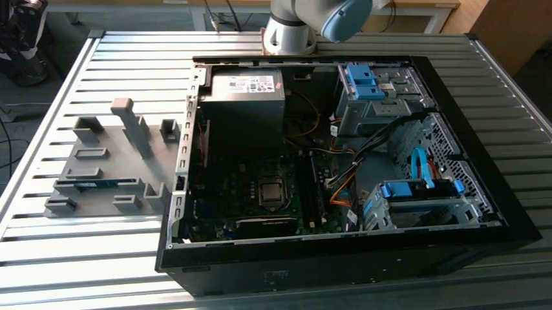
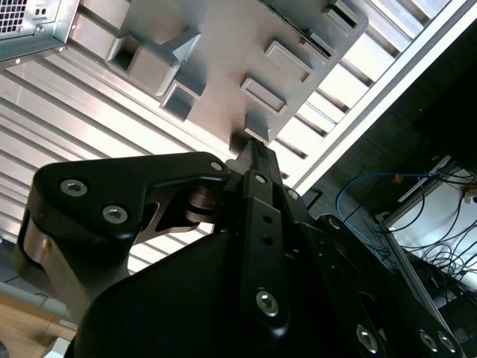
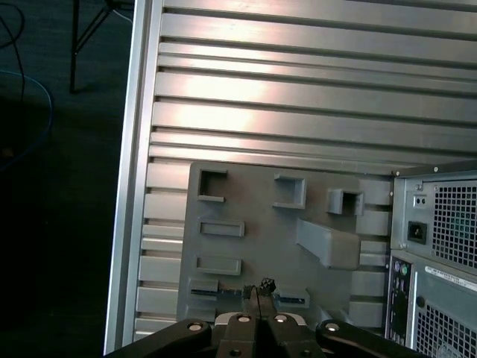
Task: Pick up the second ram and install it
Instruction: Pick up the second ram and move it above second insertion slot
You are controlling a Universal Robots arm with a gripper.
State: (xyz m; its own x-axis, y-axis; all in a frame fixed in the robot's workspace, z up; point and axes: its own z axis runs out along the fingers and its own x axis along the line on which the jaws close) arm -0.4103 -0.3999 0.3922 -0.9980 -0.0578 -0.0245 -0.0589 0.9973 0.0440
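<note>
Second ram sits in grey holder, claw closed above it.

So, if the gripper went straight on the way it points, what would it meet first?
Probably the second ram, lying in the grey holder plate just beyond the gripper in the first wrist view; depth is unclear.

Your arm appears in the exterior view as a silver-grey cylindrical housing with a rounded pale-blue joint cap above it. In both wrist views your gripper is matte black all over, with a smooth bulky body and flat linkage bars narrowing to a slim tip. Round silver socket-head screws sit along the bars and at the pivots, and a dull metal pin shows at one joint.
</note>
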